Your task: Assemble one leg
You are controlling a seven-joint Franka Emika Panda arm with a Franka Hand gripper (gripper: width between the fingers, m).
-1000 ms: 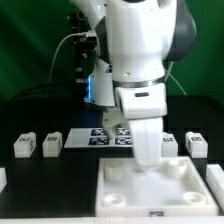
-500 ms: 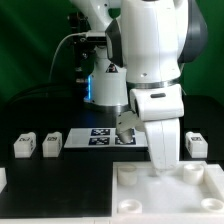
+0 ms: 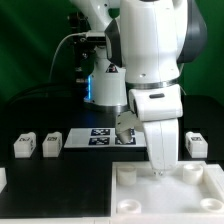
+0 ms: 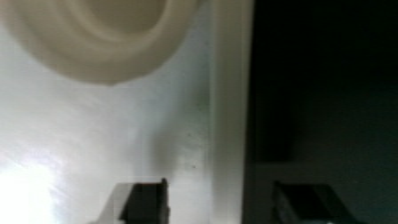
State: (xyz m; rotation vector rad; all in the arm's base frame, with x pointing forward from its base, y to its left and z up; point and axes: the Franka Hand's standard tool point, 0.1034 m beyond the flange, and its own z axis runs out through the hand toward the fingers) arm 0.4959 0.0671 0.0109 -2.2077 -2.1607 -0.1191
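Three legs show in the exterior view, small white tagged blocks on the black table: two at the left (image 3: 23, 145) (image 3: 50, 143) and one at the right (image 3: 196, 143). My gripper (image 3: 159, 168) points down at the rear edge of the large white panel (image 3: 175, 195), away from every leg. In the wrist view the gripper (image 4: 221, 190) is open and empty. One finger (image 4: 143, 203) is over the panel (image 4: 107, 130) and the other is over the dark table, so the jaws straddle the panel's edge. A round socket (image 4: 98, 40) lies ahead.
The marker board (image 3: 98, 138) lies behind the panel, between the legs. A white piece (image 3: 2, 178) sits at the exterior view's left edge. The robot's base and cables stand at the back.
Over the last second the arm swung toward the exterior view's right and the panel shifted right with it. Nothing but my opening fingers has moved in the last half second.
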